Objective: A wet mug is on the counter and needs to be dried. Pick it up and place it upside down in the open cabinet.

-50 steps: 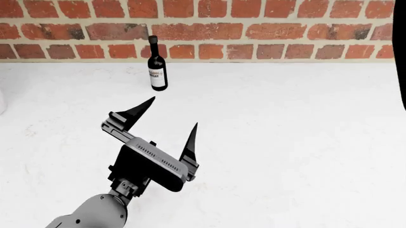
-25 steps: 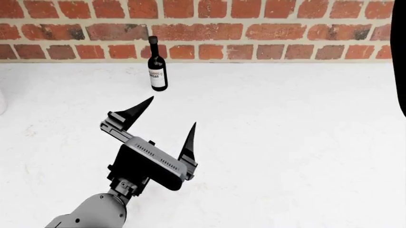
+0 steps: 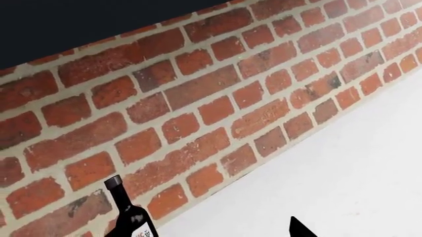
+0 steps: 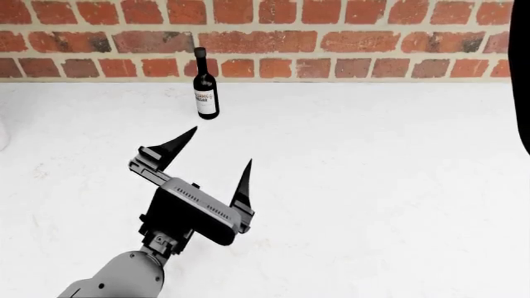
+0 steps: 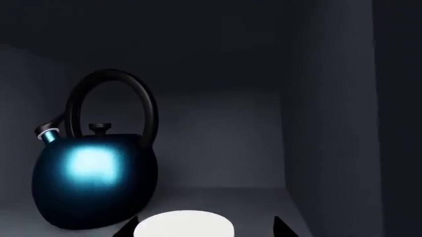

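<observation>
In the right wrist view a pale whitish round disc lies between the fingertips of my right gripper, inside a dark cabinet. It looks like an end of the mug. No red shows. One fingertip stands clear of the disc, so the jaws look open. My left gripper is open and empty, hovering over the white counter. Both of its fingertips show in the left wrist view. My right gripper is out of the head view.
A dark wine bottle with a white label stands by the brick wall, beyond my left gripper; it also shows in the left wrist view. A shiny blue kettle sits in the cabinet beside the disc. A dark upright edge borders the head view's right.
My left gripper has drifted very slightly to the left, still open. The bottle has not moved.
</observation>
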You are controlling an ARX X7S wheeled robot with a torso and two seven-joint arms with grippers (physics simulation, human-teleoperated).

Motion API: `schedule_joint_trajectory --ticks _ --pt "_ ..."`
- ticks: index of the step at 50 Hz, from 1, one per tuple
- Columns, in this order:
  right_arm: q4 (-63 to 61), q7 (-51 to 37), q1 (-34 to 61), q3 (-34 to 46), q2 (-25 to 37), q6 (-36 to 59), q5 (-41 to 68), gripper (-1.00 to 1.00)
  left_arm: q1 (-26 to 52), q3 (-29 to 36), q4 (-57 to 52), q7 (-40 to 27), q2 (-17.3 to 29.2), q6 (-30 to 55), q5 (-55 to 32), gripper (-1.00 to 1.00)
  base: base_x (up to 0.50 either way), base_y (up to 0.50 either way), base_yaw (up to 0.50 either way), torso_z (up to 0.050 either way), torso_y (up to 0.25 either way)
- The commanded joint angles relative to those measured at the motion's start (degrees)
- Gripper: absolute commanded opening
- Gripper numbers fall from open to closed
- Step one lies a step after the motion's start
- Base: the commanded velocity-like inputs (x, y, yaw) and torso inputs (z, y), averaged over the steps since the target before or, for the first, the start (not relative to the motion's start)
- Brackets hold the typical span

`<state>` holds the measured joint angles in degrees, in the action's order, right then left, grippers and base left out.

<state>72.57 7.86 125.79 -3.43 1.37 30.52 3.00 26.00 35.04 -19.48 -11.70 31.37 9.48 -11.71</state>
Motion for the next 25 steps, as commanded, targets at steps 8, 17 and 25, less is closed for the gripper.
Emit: schedule_joint_trajectory --ticks 8,17,25 --pt "2.39 0.74 0.04 5.5 -0.41 -1.37 -4.15 1.0 0.13 -0.18 1.76 0.1 -0.12 -0.9 -0.2 1.0 0.0 0.0 0.0 0.0 0.0" --pt "2.39 1.98 1.57 8.69 -1.0 -2.69 -3.67 1.0 0.4 -0.17 2.44 0.2 -0.18 -1.09 -0.17 1.0 0.0 0.0 0.0 0.0 -0.001" --pt "2.39 2.3 3.16 16.74 -1.32 -3.7 2.69 1.0 0.24 -0.21 2.97 0.21 -0.13 -1.67 -0.18 1.0 0.0 0.0 0.0 0.0 0.0"
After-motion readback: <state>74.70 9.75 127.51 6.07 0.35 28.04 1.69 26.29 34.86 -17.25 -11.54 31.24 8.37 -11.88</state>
